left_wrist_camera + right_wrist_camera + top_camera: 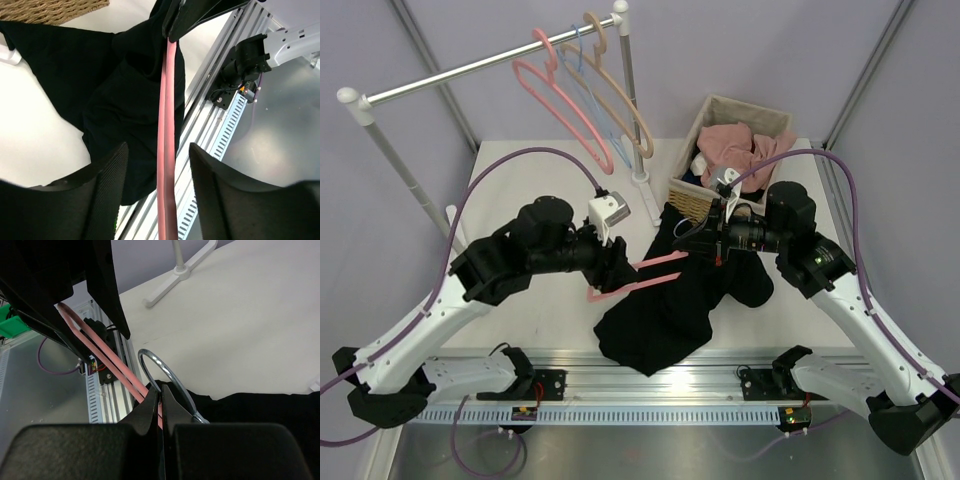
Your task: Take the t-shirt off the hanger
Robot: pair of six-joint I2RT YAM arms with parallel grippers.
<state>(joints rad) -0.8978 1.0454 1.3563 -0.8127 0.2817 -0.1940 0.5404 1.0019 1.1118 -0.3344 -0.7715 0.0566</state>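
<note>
The black t-shirt hangs crumpled between my arms, its lower part resting on the table. The slim light-pink hanger sticks out of it to the left. My right gripper is shut on the hanger at its silver hook, with the jaws pressed together on the hook. My left gripper is open. In the left wrist view the pink bar runs between its fingers without touching them. The shirt drapes below the right gripper.
A wicker basket holding pink cloth stands at the back right. A clothes rack at the back carries pink hangers and tan hangers; its foot stands near the shirt. The metal front rail lies below.
</note>
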